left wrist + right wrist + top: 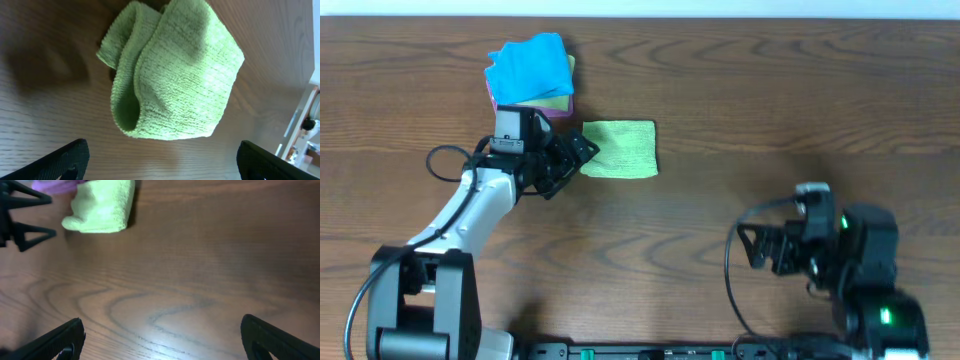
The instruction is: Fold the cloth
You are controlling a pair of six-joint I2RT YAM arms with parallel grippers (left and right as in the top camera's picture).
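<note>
A light green cloth (620, 149) lies folded into a small rectangle on the wooden table, left of centre. It fills the left wrist view (175, 80), folded over with its layers showing at the left edge. It also shows at the top left of the right wrist view (102, 207). My left gripper (582, 150) is open and empty, right at the cloth's left edge, its fingers (162, 160) spread wide just short of it. My right gripper (752, 248) is open and empty over bare table at the front right, fingers (162, 337) apart.
A stack of folded cloths, blue (528, 68) on top with yellow and pink below, sits at the back left just behind the left gripper. The left gripper's fingers appear at the left edge of the right wrist view (20, 215).
</note>
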